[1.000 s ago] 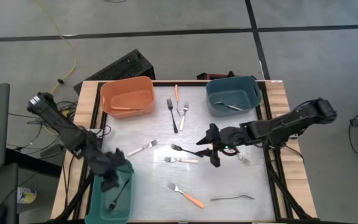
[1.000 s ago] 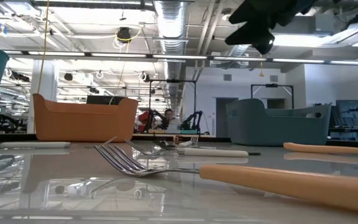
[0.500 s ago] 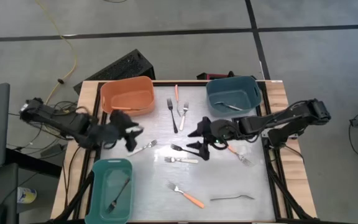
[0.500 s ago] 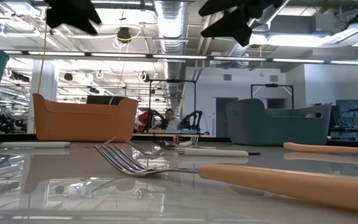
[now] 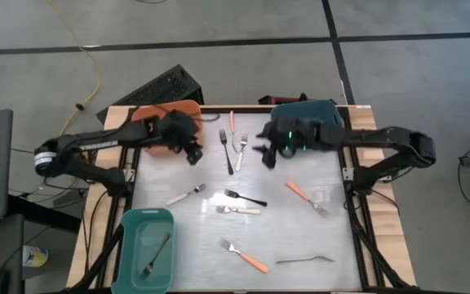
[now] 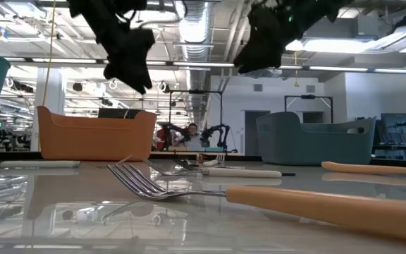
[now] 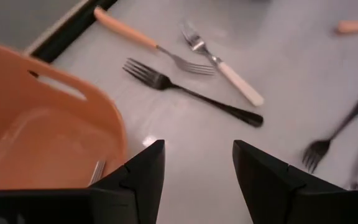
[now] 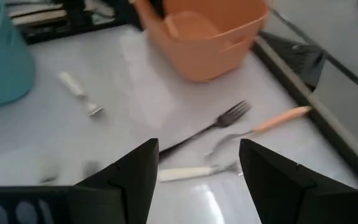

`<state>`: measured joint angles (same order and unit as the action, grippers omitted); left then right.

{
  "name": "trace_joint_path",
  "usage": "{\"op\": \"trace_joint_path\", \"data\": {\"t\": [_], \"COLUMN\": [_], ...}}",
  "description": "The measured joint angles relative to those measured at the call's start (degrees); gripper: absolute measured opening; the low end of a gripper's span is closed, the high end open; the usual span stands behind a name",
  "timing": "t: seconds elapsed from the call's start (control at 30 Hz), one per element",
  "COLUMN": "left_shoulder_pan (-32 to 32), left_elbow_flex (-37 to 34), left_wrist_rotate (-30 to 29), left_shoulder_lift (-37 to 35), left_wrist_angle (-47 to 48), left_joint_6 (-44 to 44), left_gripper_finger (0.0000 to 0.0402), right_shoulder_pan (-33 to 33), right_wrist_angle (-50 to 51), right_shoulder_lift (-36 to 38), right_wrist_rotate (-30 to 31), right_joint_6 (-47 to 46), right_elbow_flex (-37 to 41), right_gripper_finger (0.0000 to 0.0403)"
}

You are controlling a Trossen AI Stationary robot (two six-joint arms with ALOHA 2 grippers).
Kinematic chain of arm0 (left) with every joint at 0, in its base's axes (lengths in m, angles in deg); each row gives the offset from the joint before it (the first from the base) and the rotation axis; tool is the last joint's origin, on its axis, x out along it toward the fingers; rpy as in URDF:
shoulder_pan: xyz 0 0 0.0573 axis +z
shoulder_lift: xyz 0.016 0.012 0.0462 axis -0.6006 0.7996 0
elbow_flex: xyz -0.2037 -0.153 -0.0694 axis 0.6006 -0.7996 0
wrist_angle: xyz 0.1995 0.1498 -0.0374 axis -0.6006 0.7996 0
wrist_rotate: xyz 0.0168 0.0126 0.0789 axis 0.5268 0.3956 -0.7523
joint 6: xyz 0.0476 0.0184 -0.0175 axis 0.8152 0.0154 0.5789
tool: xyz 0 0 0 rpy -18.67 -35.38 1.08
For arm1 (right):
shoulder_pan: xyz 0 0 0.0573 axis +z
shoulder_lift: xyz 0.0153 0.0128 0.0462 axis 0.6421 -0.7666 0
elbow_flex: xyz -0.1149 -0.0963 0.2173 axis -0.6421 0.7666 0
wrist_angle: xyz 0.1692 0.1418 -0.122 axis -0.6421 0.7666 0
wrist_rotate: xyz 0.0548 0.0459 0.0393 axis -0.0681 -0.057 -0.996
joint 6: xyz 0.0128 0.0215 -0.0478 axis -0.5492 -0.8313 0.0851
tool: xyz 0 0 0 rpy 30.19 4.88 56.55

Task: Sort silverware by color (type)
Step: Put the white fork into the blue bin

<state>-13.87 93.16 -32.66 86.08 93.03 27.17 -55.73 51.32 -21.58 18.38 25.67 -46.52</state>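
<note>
High view: left gripper [image 5: 192, 152] hides the orange bin's [image 5: 149, 122] corner.

Light is bright and even, coming from ceiling strip lamps seen in the low view; they glare in pale streaks off the glossy table [image 6: 62, 204], and the grippers hang there as near-black silhouettes against them. The nearest orange-handled fork [image 6: 259, 199] is soft and out of focus up close; the right wrist view is smeared, the white-handled fork [image 8: 79, 93] especially; shadows under the cutlery are faint and short.
</note>
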Motion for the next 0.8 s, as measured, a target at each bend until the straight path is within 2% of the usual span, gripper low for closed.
{"op": "trace_joint_path", "data": {"t": [0.2, 0.37, 0.6, 0.8], "left_shoulder_pan": [6.9, 10.4, 10.9, 8.5], "left_elbow_flex": [0.0, 0.0, 0.0, 0.0], "left_wrist_rotate": [1.4, 1.4, 2.9, 6.7], "left_shoulder_lift": [2.0, 1.9, 1.9, 1.9], "left_wrist_angle": [-0.7, 0.6, 1.5, 10.2], "left_joint_6": [-4.6, -8.5, -6.1, -1.3], "left_gripper_finger": [0.0174, 0.0174, 0.0174, 0.0174], "right_shoulder_pan": [-15.4, -21.0, -18.8, -11.2], "right_wrist_angle": [-1.5, -4.0, -2.5, 6.3], "right_shoulder_lift": [-1.2, -1.1, -1.1, -1.0], "right_wrist_rotate": [-15.6, -19.8, -20.0, -20.0], "right_joint_6": [3.1, 3.2, 3.0, -7.4], "right_elbow_flex": [0.0, 0.0, 0.0, 0.0], "right_gripper_finger": [0.0249, 0.0249, 0.0249, 0.0249]}}
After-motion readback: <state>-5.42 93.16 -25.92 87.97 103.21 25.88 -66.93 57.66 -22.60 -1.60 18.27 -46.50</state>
